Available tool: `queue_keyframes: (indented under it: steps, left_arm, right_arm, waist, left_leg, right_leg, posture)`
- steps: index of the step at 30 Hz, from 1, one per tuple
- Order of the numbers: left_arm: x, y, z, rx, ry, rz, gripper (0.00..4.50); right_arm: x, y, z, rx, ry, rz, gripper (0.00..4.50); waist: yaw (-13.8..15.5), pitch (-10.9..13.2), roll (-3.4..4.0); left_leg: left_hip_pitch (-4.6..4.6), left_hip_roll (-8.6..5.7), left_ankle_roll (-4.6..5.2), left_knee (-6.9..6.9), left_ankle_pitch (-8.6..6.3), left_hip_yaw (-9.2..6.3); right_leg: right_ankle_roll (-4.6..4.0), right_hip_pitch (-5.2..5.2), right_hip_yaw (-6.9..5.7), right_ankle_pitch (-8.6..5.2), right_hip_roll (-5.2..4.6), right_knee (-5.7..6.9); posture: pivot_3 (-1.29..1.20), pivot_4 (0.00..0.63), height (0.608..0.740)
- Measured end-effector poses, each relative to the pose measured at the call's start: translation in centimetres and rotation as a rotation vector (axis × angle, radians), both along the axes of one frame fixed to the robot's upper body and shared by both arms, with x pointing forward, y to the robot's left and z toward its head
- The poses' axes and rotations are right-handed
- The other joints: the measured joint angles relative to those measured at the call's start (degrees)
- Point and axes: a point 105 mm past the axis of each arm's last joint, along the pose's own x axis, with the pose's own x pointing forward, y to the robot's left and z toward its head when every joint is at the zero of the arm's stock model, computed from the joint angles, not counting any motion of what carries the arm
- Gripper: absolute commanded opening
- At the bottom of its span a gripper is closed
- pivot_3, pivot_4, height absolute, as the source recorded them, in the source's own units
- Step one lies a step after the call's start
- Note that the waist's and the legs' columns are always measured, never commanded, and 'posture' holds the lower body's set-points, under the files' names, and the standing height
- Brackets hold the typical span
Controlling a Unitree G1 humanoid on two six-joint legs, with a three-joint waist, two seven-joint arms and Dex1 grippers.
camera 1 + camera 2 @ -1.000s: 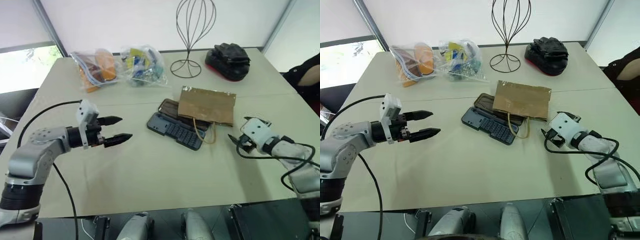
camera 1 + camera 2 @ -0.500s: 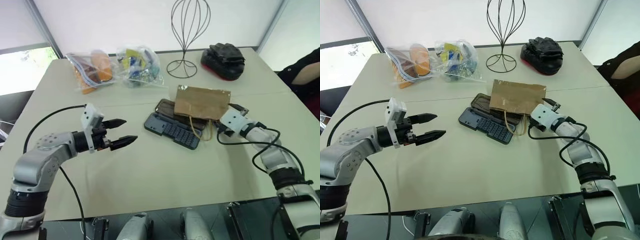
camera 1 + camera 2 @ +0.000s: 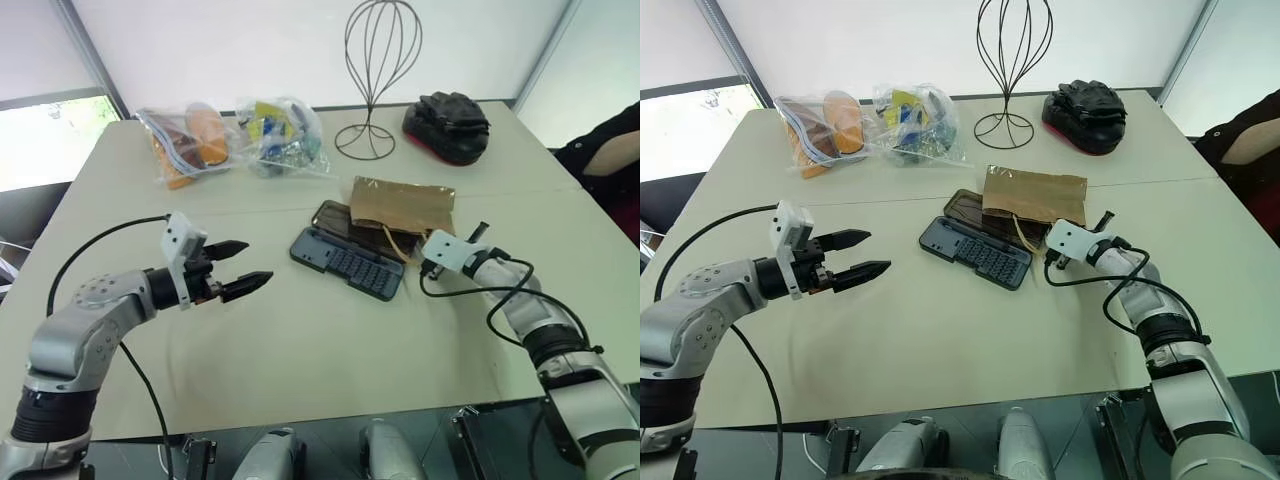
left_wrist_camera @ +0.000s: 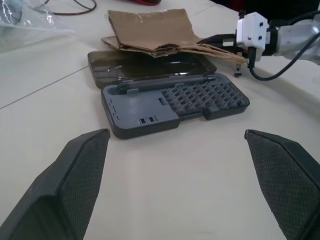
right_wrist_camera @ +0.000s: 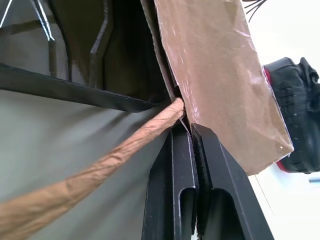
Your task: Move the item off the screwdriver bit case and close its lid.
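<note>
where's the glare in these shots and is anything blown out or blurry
Eye views: the window at the left edge is blown out white. Right wrist view: glossy glare streaks across the paper bag, and the background beyond it is washed out. Left wrist view: the case is sharp, while the near fingers look slightly soft.

Both arms are silver-grey metal with rounded joint housings and black bands at the joints. Each wrist carries a white boxy block, and a loose black cable loops from it along the arm. The left gripper [image 3: 243, 266] has two tapered black fingers [image 4: 80, 175] with finely cross-hatched pads; the right gripper [image 5: 192, 132] has matching black fingers.
</note>
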Motion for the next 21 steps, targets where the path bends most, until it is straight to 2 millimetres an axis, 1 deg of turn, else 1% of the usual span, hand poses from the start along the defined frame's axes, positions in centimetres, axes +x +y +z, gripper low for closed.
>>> queue_keyframes:
  steps: [1,3,6,7,8,9,11,12,15,18,21]
  left_arm:
    - [0.0,0.0,0.0,0.0,-0.001,0.001,4.5]
    - [0.0,0.0,0.0,0.0,-0.003,0.001,4.5]
    - [0.0,-0.1,0.1,0.001,-0.005,-0.01,4.5]
    - [0.1,-0.3,0.2,0.004,-0.01,-0.02,4.5]
    - [0.1,-0.4,0.2,0.005,-0.011,-0.024,4.5]
    - [0.1,-0.7,0.4,0.007,-0.019,-0.039,4.5]
    - [0.3,-1.3,0.8,0.007,-0.039,-0.07,4.5]
    - [0.2,-1.6,0.9,0.004,-0.044,-0.087,4.5]
    - [0.2,-2.5,0.6,0.008,-0.041,-0.133,4.5]
    - [0.0,-3.3,0.5,0.026,-0.045,-0.18,4.5]
    - [0.3,-3.7,0.4,0.029,-0.051,-0.197,4.5]
  right_arm:
    - [0.0,-0.1,0.2,0.011,-0.028,-0.021,0.03]
    - [0.0,-1.2,0.9,0.021,-0.11,-0.099,0.03]
    - [-0.6,-4.2,2.7,0.006,-0.243,-0.257,0.03]
    - [-1.2,-5.6,3.9,-0.005,-0.309,-0.325,0.03]
    - [-1.5,-6.4,4.6,-0.013,-0.34,-0.358,0.03]
    - [-2.3,-7.8,5.7,-0.031,-0.39,-0.42,0.03]
    - [-3.8,-10.0,7.0,-0.073,-0.44,-0.51,0.03]
    - [-4.5,-11.1,7.3,-0.097,-0.446,-0.553,0.03]
    - [-5.9,-13.2,7.2,-0.146,-0.43,-0.643,0.03]
    - [-7.1,-15.1,6.3,-0.198,-0.373,-0.707,0.03]
    - [-7.5,-16.3,5.4,-0.221,-0.317,-0.733,0.03]
  waist:
    - [0.01,0.0,0.01]
    - [0.32,0.08,0.13]
    - [0.64,0.13,0.22]
    - [0.71,0.13,0.22]
    - [0.55,0.13,0.23]
    - [0.45,0.14,0.23]
    - [0.43,0.14,0.24]
    - [0.31,0.14,0.23]
    - [0.14,0.14,0.23]
    - [0.13,0.16,0.27]
    - [0.12,0.16,0.27]
  left_leg:
    - [-0.01,0.0,0.0,0.0,0.0,0.0]
    - [-0.1,-0.06,0.0,0.01,0.0,0.02]
    - [-0.29,-0.1,0.0,-0.02,0.0,0.0]
    - [-0.4,-0.1,0.0,-0.01,0.0,-0.02]
    - [-0.44,-0.1,0.0,-0.02,0.0,-0.01]
    - [-0.47,-0.1,0.0,-0.03,0.0,-0.01]
    - [-0.47,-0.09,0.0,-0.05,0.0,0.0]
    - [-0.47,-0.09,0.0,-0.05,0.0,0.04]
    - [-0.47,-0.06,0.0,-0.03,0.0,0.14]
    - [-0.46,-0.06,0.0,-0.04,0.0,0.19]
    - [-0.46,-0.06,0.01,-0.03,0.0,0.22]
  right_leg:
    - [0.0,-0.01,0.01,0.0,0.0,0.0]
    - [0.0,-0.11,0.02,0.0,0.02,0.03]
    - [0.0,-0.37,0.02,0.0,-0.01,0.08]
    - [0.0,-0.47,0.01,0.0,-0.01,0.1]
    - [0.0,-0.52,0.01,0.0,-0.01,0.11]
    - [0.0,-0.53,0.01,0.0,-0.02,0.09]
    - [0.0,-0.53,0.01,0.0,-0.02,0.07]
    - [0.0,-0.52,0.02,0.0,-0.02,0.05]
    - [0.0,-0.52,0.09,0.0,-0.05,0.04]
    - [0.0,-0.52,0.11,0.0,-0.05,0.04]
    - [0.0,-0.52,0.12,0.0,-0.04,0.03]
  posture:
    - [0.0,0.15,0.74]
    - [0.0,0.15,0.74]
    - [0.0,0.15,0.74]
    - [0.0,0.15,0.74]
    - [0.0,0.15,0.74]
    - [0.0,0.15,0.74]
    - [0.0,0.15,0.74]
    - [0.0,0.15,0.74]
    - [0.0,0.15,0.74]
    - [0.0,0.15,0.74]
    - [0.0,0.15,0.74]
